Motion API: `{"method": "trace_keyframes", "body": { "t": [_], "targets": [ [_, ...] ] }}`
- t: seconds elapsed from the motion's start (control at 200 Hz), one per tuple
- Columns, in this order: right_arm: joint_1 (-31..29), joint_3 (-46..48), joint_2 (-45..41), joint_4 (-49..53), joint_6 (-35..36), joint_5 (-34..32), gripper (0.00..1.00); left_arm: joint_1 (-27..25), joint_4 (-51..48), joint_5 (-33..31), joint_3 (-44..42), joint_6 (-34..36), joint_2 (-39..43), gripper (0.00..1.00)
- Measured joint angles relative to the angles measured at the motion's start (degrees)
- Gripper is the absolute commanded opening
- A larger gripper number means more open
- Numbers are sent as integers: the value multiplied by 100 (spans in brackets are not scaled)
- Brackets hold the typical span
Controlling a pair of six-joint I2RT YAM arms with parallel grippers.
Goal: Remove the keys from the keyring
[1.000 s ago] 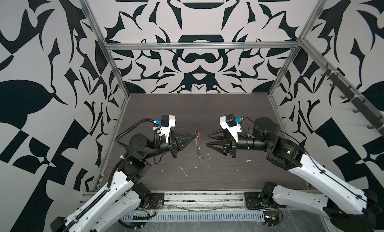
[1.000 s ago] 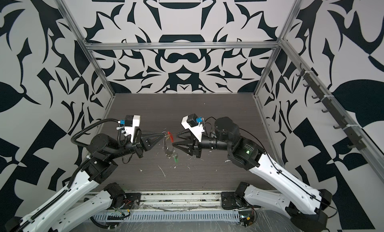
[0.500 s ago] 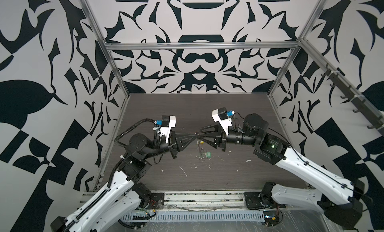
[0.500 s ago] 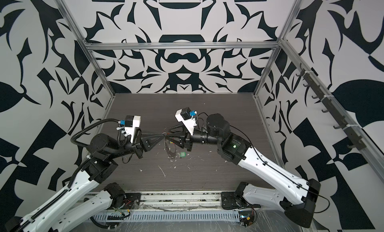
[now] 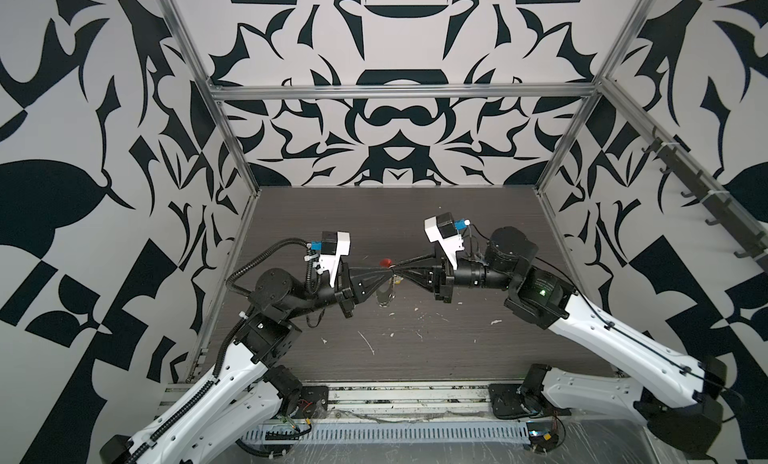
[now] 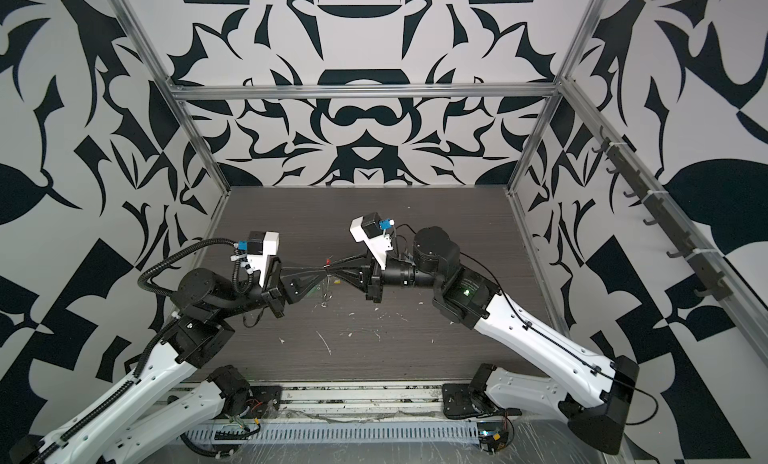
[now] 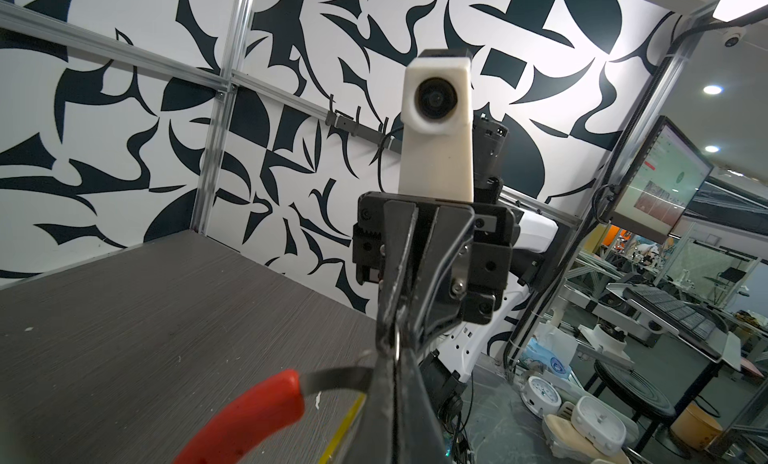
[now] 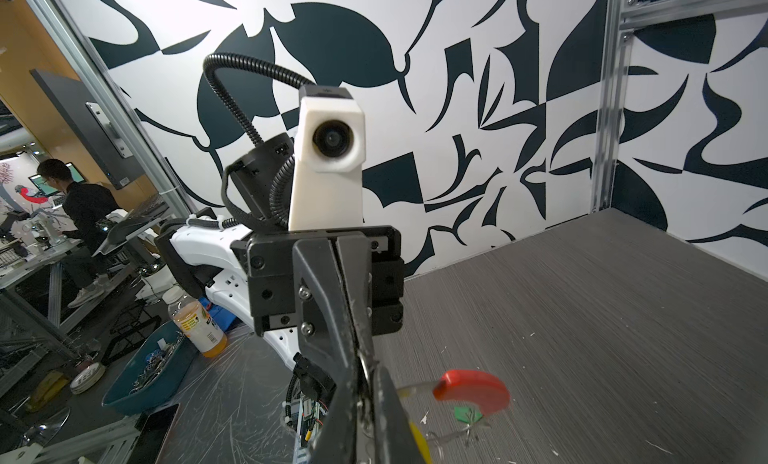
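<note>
Meeting tip to tip above the middle of the bench (image 5: 457,358), both end effectors stood clear of its surface. The left end effector (image 8: 359,353) was fully closed on the keyring (image 7: 336,376), clamping the thin metal band just beside the red segment (image 8: 469,389). The right end effector (image 7: 395,331) had its jaws nearly together at the tips, closing on a small silver ring (image 7: 397,342) at the meeting point. The yellow tag (image 8: 417,439) hung just beside the right end effector. The green tag (image 8: 467,414) showed just below the red segment. Neither tag touched the bench. White flecks (image 5: 368,343) lay scattered on the near half of the bench.
</note>
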State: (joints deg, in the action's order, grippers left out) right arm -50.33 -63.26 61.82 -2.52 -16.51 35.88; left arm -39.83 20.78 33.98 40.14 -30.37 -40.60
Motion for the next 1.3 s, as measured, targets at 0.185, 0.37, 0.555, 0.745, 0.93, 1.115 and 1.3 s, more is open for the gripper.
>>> {"method": "trace_keyframes", "body": {
  "t": [0.185,0.37,0.555,0.745,0.93,1.115,1.3],
  "targets": [
    [-2,105,-7,-61,-46,28,4,0,-7,-57,0,15,24,0],
    [-2,120,-17,-129,-138,81,0,0,-7,-76,0,31,26,0],
    [48,83,-15,146,-59,116,0,0,-190,-144,15,96,61,40],
    [216,-535,166,1585,474,247,0,0,-960,-201,337,310,234,45],
    [278,-1252,476,2826,1134,402,0,0,-1749,55,1019,496,-168,45],
    [278,-1596,675,3587,1506,483,0,0,-2402,240,1215,586,-614,42],
    [278,-1746,778,3941,1655,496,0,0,-2920,310,1322,684,-750,32]
  ]
}}
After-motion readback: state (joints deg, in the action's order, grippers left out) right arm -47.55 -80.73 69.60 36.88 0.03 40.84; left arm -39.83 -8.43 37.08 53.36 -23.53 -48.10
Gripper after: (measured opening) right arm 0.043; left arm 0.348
